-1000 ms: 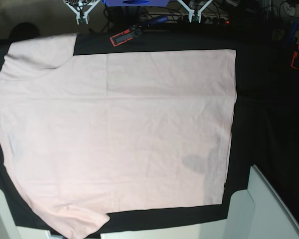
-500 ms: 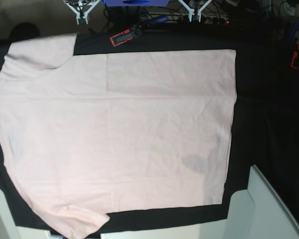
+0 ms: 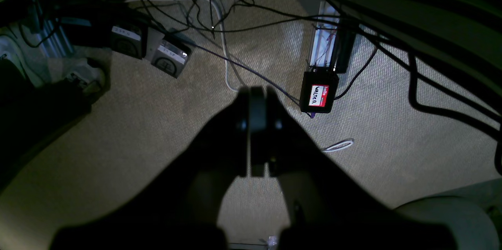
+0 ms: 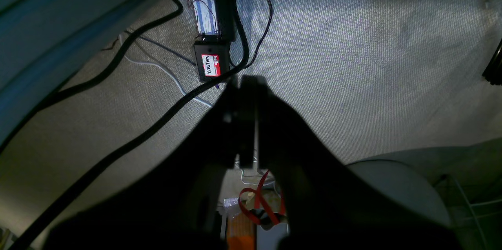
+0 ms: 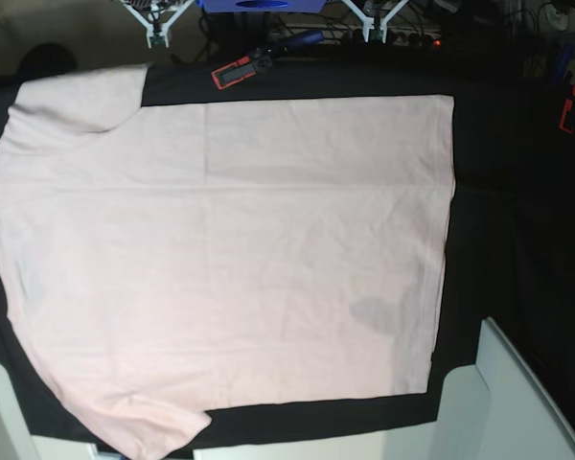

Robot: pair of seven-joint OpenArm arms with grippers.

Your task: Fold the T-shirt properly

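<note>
Base view: I am seeing the T-shirt (image 5: 220, 259) lying flat and spread, plain side up, on the black table cloth (image 5: 517, 249), with its sleeves toward the picture's left and its hem toward the right.
Left gripper (image 3: 257, 97): I am watching it hanging over the carpet with its jaws pressed together, holding nothing.
Right gripper (image 4: 245, 85): I am finding it likewise closed and empty, off the table.
Handling: I am judging the cloth light, soft and limp; it will sag and drag.
Where to hold: I am favouring pinching the hem corners or a sleeve edge.
</note>
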